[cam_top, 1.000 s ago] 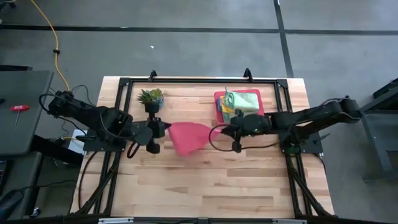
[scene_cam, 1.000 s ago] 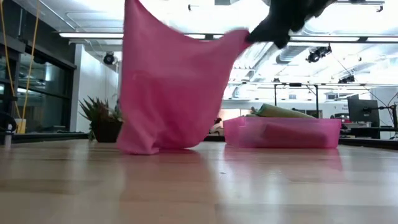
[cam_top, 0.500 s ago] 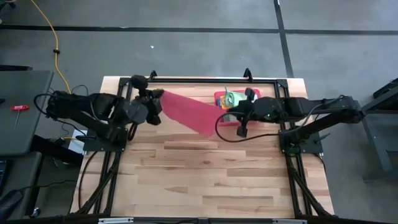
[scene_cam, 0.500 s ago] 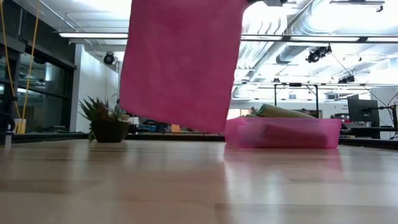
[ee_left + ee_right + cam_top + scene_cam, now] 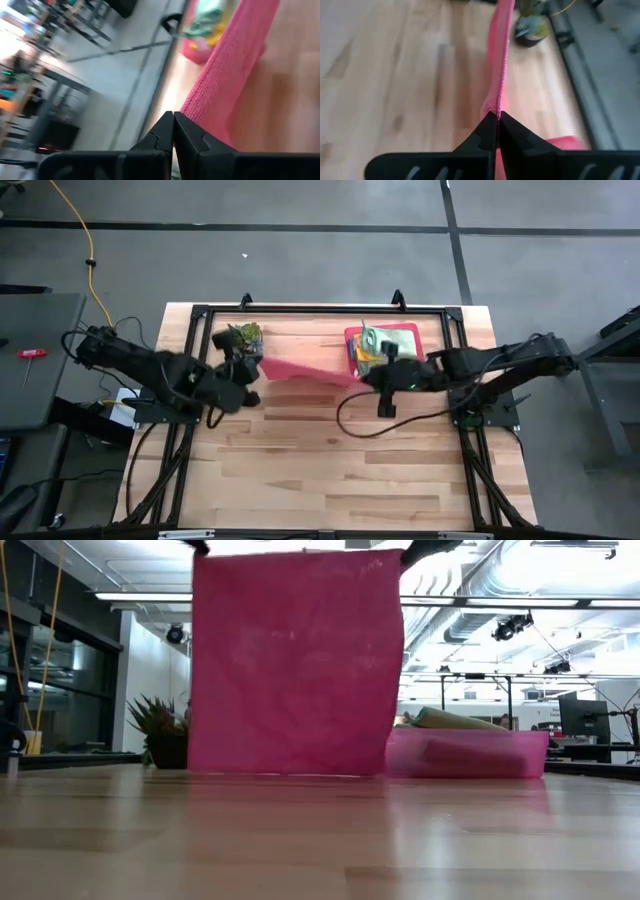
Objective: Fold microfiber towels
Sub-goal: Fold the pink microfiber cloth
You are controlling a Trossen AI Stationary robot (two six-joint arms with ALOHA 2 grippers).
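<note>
Wooden table (image 5: 330, 470); both pincers, left pincer (image 5: 256, 366), right pincer (image 5: 366, 376), clamp pink towel (image 5: 296, 660) spread.

pink towel (image 5: 296, 660): fuzzy matt cloth
surface (image 5: 330, 470): pale wood, smooth, slight sheen
tray (image 5: 470, 753): translucent pink plastic, glossy

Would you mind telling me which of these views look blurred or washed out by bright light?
Left wrist view: room and floor streaked with blur, pink towel fairly crisp. Right wrist view: table and plant soft. Low view: ceiling lights glare white behind the towel; tabletop reflects pink. High view: evenly lit.
</note>
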